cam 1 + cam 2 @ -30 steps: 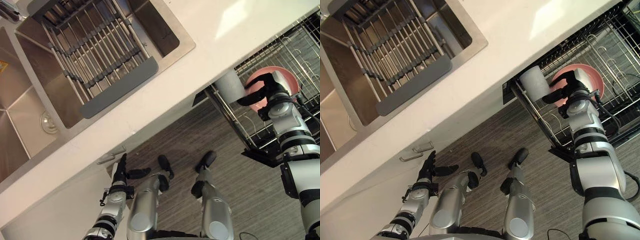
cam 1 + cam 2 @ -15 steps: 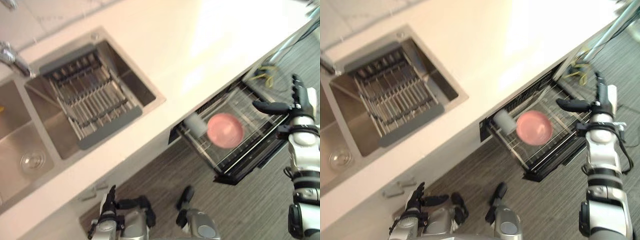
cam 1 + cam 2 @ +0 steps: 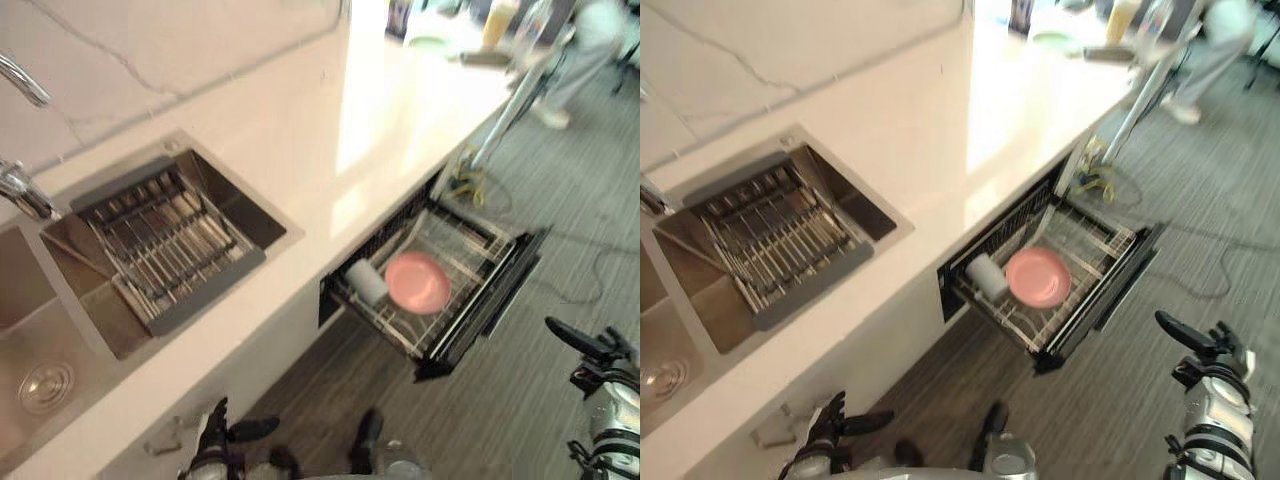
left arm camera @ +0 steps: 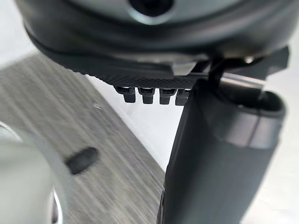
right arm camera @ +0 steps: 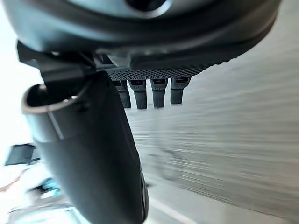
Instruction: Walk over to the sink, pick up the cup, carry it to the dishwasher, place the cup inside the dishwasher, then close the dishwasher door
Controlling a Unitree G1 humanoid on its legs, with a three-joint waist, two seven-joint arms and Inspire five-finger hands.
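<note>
Grey plank floor runs along a white counter. We see a steel sink set in it, w/ a grey rack across the right basin and a tap at the far left. Further right, under the counter, the dishwasher has its door down and its wire basket pulled out. A pink plate lies in the basket. The cup is in there too, just beside the plate on the sink side; we can't tell if they touch. A person stands far off by the counter's end. R hand hangs low over the floor, well apart from the dishwasher, fingers straight, thumb out, holding nothing. L hand shows near the cabinet below the sink, likewise released and empty.
</note>
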